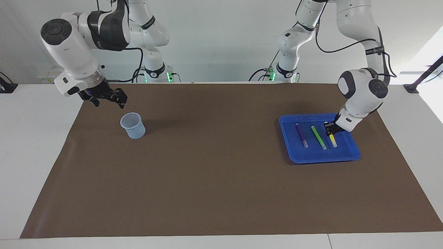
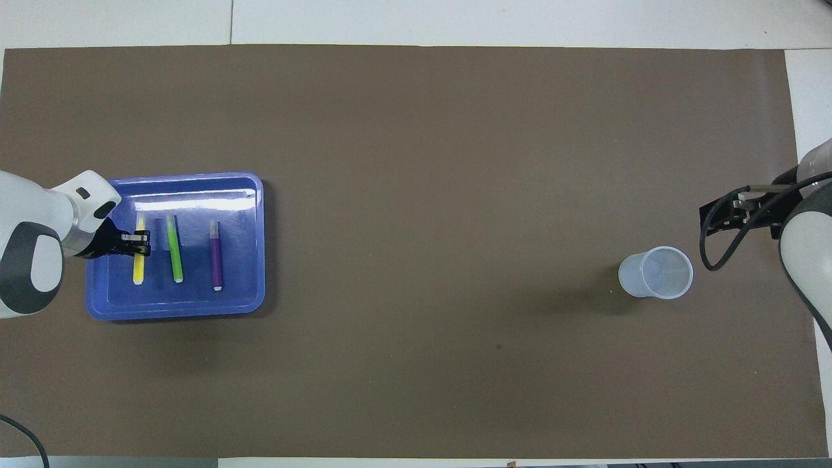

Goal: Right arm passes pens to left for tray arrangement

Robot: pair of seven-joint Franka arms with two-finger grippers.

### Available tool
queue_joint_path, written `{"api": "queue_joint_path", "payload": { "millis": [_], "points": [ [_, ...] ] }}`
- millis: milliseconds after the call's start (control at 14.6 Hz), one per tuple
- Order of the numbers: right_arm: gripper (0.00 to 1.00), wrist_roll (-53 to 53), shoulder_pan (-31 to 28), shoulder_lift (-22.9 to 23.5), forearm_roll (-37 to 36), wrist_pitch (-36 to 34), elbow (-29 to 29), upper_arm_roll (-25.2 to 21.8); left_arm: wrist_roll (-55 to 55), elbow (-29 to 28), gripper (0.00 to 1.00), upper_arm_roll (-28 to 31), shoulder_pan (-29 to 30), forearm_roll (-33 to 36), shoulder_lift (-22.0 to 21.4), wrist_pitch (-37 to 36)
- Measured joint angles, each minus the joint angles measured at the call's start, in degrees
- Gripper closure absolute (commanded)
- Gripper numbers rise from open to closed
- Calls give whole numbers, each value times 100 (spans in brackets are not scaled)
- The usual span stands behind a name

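Observation:
The blue tray (image 1: 320,159) (image 2: 240,260) lies at the left arm's end of the table. In it a purple pen (image 1: 301,135) (image 2: 216,253) and a green pen (image 1: 318,137) (image 2: 174,247) lie side by side. A yellow pen (image 1: 333,140) (image 2: 138,263) lines up beside the green one, low in the tray. My left gripper (image 1: 329,128) (image 2: 140,244) is shut on the yellow pen. My right gripper (image 1: 108,99) (image 2: 715,221) hangs open and holds nothing, over the mat beside the cup at the right arm's end.
A small translucent cup (image 1: 132,125) (image 2: 655,272) stands upright on the brown mat (image 1: 214,166) near the right arm's end. My two white arms with green base lights (image 1: 157,71) stand at the robots' edge of the table.

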Motion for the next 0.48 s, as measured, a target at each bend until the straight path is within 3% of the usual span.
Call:
{"api": "queue_joint_path", "payload": {
  "millis": [274, 342, 410, 479],
  "points": [
    [0, -1, 40, -5, 20, -28, 1, -144, 1, -40, 100, -1, 105, 1, 35, 5],
    [0, -2, 51, -11, 21, -89, 1, -167, 1, -43, 91, -1, 110, 1, 38, 6],
    [0, -2, 76, -28, 22, -132, 1, -201, 1, -45, 9, -2, 109, 1, 39, 6],
    [0, -2, 108, -54, 23, -181, 1, -234, 1, -48, 0, -2, 109, 1, 39, 7]
  ]
}}
